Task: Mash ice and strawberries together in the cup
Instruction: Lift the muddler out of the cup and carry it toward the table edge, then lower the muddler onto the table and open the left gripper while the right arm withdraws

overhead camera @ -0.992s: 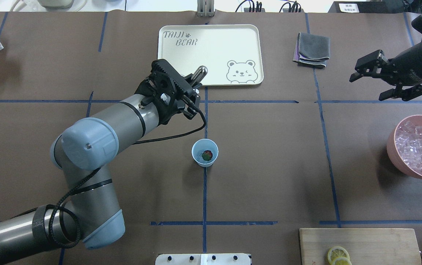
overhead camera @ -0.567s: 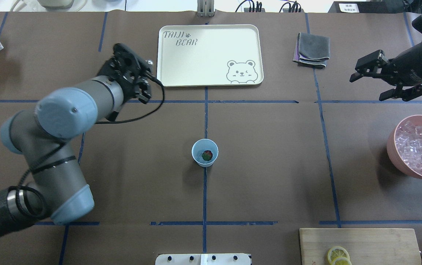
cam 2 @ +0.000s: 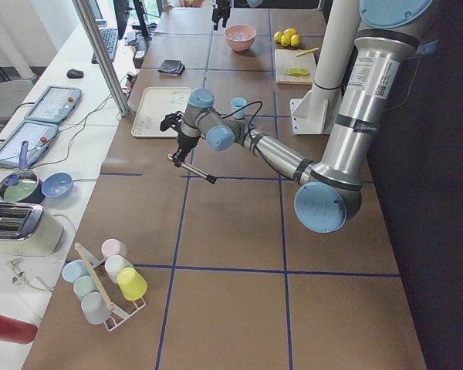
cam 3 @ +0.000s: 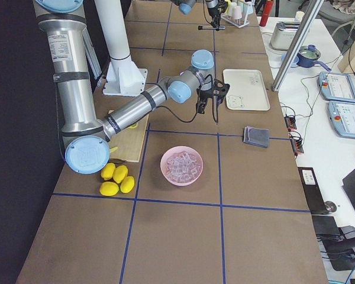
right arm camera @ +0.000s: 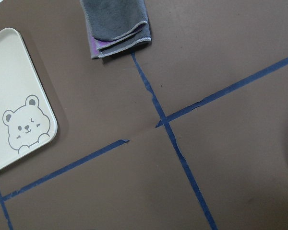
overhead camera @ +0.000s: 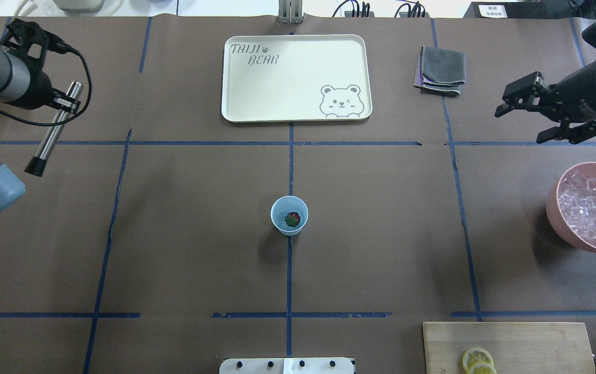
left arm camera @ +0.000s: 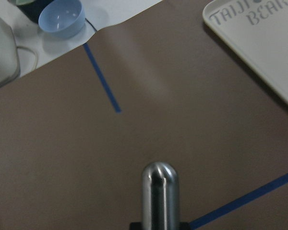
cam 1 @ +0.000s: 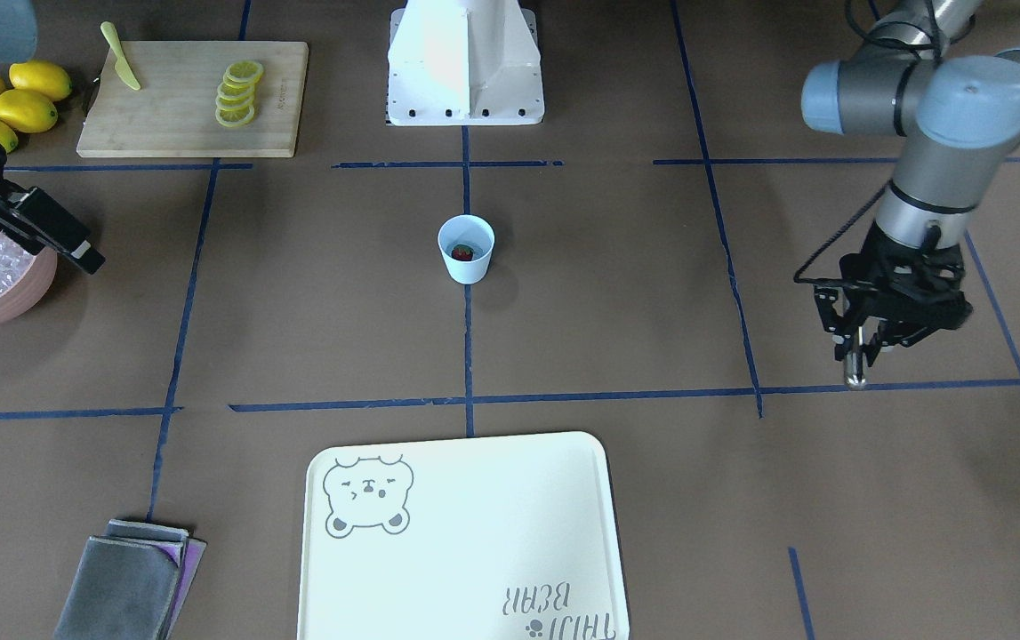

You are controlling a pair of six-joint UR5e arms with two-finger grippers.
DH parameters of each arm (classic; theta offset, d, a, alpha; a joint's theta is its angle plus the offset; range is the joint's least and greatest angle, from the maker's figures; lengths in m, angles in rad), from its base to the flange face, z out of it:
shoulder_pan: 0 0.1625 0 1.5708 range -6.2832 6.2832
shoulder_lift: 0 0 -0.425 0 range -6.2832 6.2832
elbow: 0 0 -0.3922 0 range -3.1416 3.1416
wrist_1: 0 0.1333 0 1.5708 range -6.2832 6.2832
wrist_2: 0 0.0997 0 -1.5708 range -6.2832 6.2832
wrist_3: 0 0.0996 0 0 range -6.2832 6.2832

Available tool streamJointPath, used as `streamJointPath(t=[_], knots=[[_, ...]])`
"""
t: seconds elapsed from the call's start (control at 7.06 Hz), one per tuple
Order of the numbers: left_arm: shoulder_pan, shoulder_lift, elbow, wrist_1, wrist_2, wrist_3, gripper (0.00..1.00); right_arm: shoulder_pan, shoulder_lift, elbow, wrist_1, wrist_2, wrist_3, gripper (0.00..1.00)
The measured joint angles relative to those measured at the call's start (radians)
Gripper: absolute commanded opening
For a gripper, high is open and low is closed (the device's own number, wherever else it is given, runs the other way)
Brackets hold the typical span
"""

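- Table was covered in matt brown paper, divided by blue tape lines
- Cup: small, pale blue, smooth plastic, tapered, no handle; it stood upright on the central tape line near the table's middle
- Strawberry piece lay at the bottom of the cup, dark red with a bit of green
- Ice cubes: clear and glassy, heaped in a round pink bowl on the robot's right, well apart from the cup
- Left gripper was clamped on a metal rod: a polished cylinder with a domed end, seen in the wrist view, and a black tip at the other end; it was held tilted over the far left of the table, well apart from the cup
- Right gripper hung with jaws spread wide, holding nothing, near the bowl
- Tray: cream, rectangular with rounded corners, printed "TAIJI BEAR" with a paw mark and a winking bear drawing
- Cloth: grey, folded, with a purple layer showing, just beside the tray
- Cutting board: pale wood, carrying a row of lemon slices and a yellow-green knife; whole lemons lay beside it
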Motion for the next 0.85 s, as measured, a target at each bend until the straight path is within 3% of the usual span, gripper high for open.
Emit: streamJointPath(t=[0.57, 0.85], knots=[[-0.110, 0.111, 0.224, 0.018, -0.165, 0.007, 0.00, 0.002, -0.030, 0.003, 0.007, 0.000, -0.011, 1.00], [-0.125, 0.122, 0.273, 0.013, -0.192, 0.001, 0.00, 0.002, -0.030, 0.004, 0.007, 0.000, -0.011, 1.00]])
